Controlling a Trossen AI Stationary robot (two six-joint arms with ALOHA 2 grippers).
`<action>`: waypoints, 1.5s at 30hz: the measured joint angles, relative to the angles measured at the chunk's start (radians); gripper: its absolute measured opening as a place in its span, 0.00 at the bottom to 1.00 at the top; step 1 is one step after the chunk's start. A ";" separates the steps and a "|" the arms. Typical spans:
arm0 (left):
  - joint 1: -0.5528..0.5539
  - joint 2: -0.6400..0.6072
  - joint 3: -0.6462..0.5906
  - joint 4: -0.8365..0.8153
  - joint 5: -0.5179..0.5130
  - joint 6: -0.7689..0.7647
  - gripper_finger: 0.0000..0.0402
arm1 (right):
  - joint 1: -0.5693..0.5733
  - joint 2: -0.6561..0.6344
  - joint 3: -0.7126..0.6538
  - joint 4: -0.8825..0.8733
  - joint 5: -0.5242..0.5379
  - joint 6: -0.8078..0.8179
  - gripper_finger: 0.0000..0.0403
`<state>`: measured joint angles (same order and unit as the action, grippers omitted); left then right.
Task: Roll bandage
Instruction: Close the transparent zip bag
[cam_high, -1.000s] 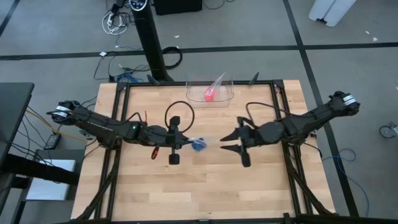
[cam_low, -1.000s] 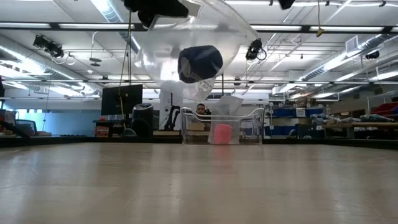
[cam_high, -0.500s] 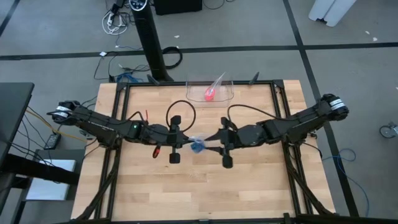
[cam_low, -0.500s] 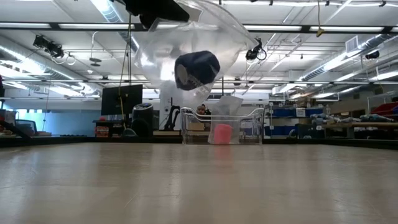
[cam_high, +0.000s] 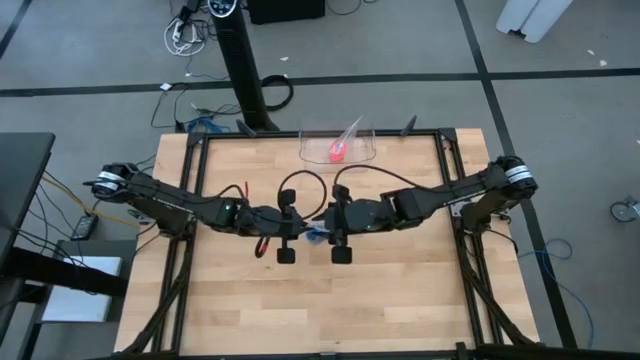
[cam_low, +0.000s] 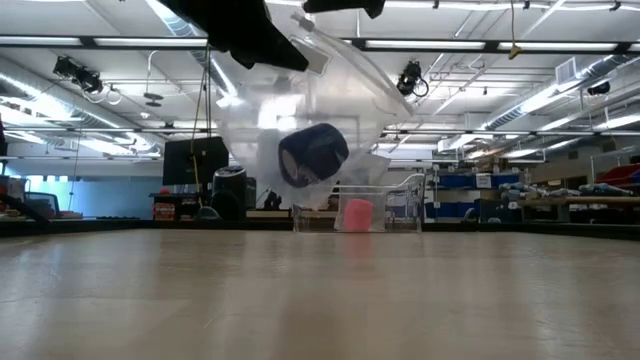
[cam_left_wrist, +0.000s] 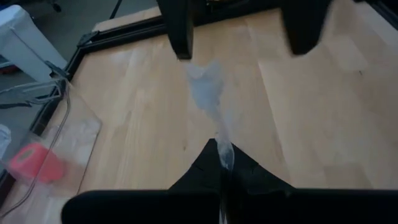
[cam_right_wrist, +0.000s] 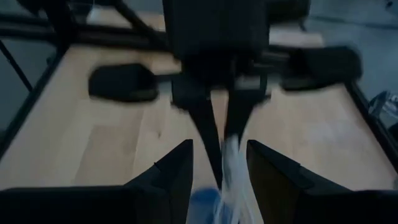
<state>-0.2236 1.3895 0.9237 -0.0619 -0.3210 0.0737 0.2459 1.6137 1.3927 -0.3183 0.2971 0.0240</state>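
**Both grippers meeting at a clear bag held above the tabletop centre**

The left gripper (cam_high: 300, 228) is closed tight on the top edge of a clear plastic bag (cam_low: 300, 120); in the left wrist view its two dark fingers (cam_left_wrist: 214, 168) pinch a thin twisted strip of the film, which runs forward from them. The right gripper (cam_high: 322, 226) faces it from the other side, almost nose to nose. Its jaws stand partly apart, one on each side of the film, as the right wrist view shows past its own fingers (cam_right_wrist: 171, 171); whether they already press on the plastic cannot be told.

The bandage (cam_low: 313, 155) is inside the bag, hanging in the air above the middle of the tabletop (cam_high: 400, 290), clear of the wood. It appears as a small, rounded, dark blue roll, tilted, resting in the lower part of the sagging film. From above only a scrap of blue (cam_high: 316, 236) shows between the two grippers, which hide most of it.

Toward the far edge of the tabletop stands a clear plastic container (cam_high: 365, 152) with a small pink-red roll (cam_high: 337, 152) in it; in the low view this roll (cam_low: 356, 214) sits behind and just below the hanging bag. A pink-red roll also shows at the edge of the left wrist view (cam_left_wrist: 36, 163). Dark cables loop over both arms near the grippers, and the black frame (cam_high: 195, 150) borders the wood.
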 joint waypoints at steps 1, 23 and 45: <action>-0.002 0.000 0.000 0.001 0.000 0.000 0.00 | 0.000 -0.001 0.005 -0.026 -0.002 0.005 0.37; -0.014 -0.001 0.011 0.024 0.000 0.004 0.00 | -0.037 -0.013 0.012 -0.074 -0.077 0.062 0.22; -0.014 -0.001 0.011 0.044 0.006 0.008 0.00 | -0.074 -0.012 0.012 -0.054 -0.220 0.090 0.23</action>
<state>-0.2378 1.3888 0.9344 -0.0176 -0.3153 0.0814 0.1719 1.6012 1.4044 -0.3725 0.0769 0.1138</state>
